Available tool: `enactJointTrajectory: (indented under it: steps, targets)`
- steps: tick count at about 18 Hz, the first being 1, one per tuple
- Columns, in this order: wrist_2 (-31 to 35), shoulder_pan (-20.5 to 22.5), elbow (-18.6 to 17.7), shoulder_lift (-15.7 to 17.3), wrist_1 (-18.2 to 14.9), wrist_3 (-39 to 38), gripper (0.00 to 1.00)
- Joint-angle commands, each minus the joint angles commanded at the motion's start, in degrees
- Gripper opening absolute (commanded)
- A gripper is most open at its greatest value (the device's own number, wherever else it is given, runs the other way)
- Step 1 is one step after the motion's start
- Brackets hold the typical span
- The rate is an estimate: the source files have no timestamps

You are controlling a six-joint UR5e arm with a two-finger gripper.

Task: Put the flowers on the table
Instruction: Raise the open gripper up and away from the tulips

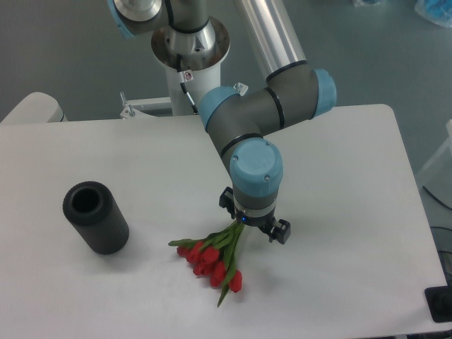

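The flowers, a bunch of red tulips with green stems and leaves, lie flat on the white table near its front middle. Their heads point to the lower left, and their stems run up to the right under my arm's wrist. My gripper points straight down just above the stem ends, and its blue wrist cap covers most of it. Its two black fingers stick out on either side, spread apart, with the stems passing between them. The stem ends are hidden.
A black ribbed cylinder with an open top stands on the left of the table, about a hand's width from the tulip heads. The arm's base column rises behind the table's far edge.
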Motion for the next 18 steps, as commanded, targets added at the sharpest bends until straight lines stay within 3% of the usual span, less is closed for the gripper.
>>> enactJointTrajectory:
  steps: [4,10,14,18]
  targets:
    - [-4.84,3.34,-0.79,1.67,-0.53,9.75,1.0]
    - [-5.64,6.42,-0.79,2.29,-2.64,23.2,1.0]
    - [-5.99,8.18,-0.88,2.29,-2.64,28.14,1.0]
    - [-5.55,7.57,-0.88,2.2,-2.38,28.23,1.0]
